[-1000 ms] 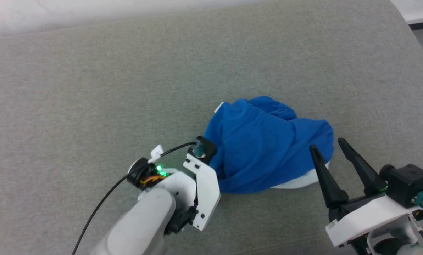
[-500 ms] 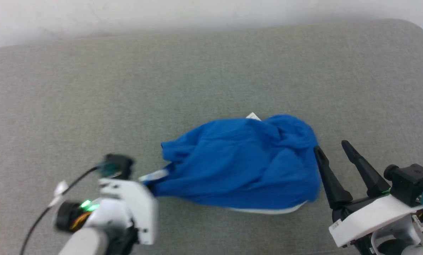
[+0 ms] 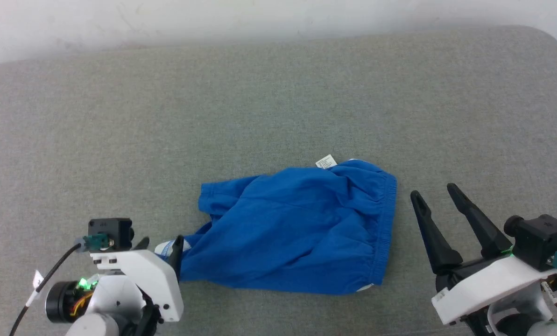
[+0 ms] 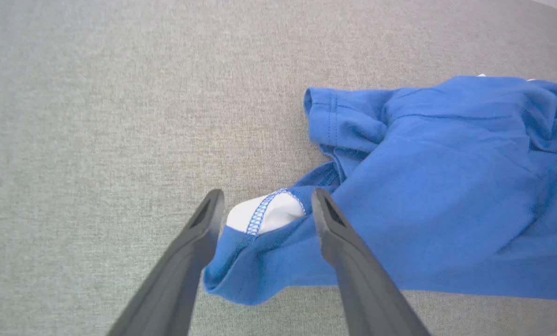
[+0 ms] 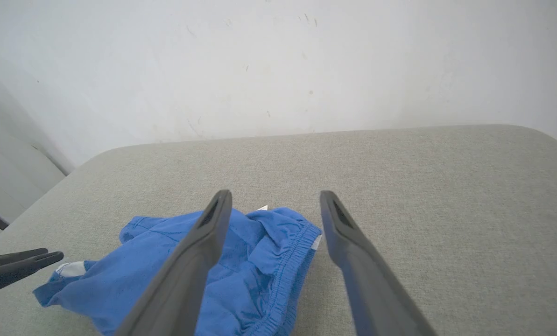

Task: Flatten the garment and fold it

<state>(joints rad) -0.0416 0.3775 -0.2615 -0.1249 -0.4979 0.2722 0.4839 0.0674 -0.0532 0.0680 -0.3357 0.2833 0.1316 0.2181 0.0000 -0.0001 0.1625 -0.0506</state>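
1. The left gripper [image 3: 162, 241] is letting go. A second ago it was clamped on the left edge of a bunched blue heap. Now its fingers are standing wide apart, straddling a leg hem [image 4: 264, 217] whose white inner face is showing, and pinching nothing.
2. The garment [image 3: 297, 233] is lying stretched sideways near the front edge of the bench [image 3: 278, 93], about midway along it. The leftward pull has been drawing the heap into a long, low shape. The head camera was also shifting meanwhile, so part of that apparent drift is not the cloth's.
3. The right gripper [image 3: 432, 190] is hovering just beside the gathered waistband [image 3: 386, 224], apart from it. Its fingers are spread wide and empty, as they were before.
4. For the task, flattening is looking about half done. Wrinkles are running across the top panel and the far leg is curling in, so folding is probably not due yet.
5. Most of any white striping is lying hidden underneath. The small label [image 3: 326, 162] is peeking out at the far side, its print unreadable. In the head view the wrist plate [image 3: 143, 275] is partly covering the left fingers. Whether they are brushing the cloth I cannot tell.
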